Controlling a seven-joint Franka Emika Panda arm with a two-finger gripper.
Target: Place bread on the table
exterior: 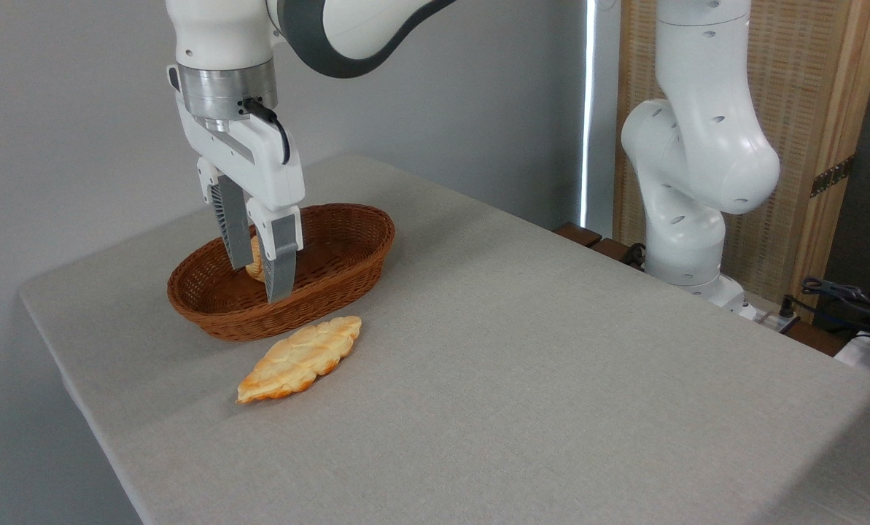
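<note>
Bread, a small orange-brown bun, shows only as a sliver between the grey fingers of the white two-finger gripper, inside the brown oval wicker basket. The fingers stand either side of it; whether they press it I cannot tell. A flat pale-golden leaf-shaped loaf lies just beside the basket's near rim. The light-grey cloth-covered table stretches bare to the right.

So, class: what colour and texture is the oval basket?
Reddish-brown woven wicker basket, clearest in the fixed camera view.
</note>
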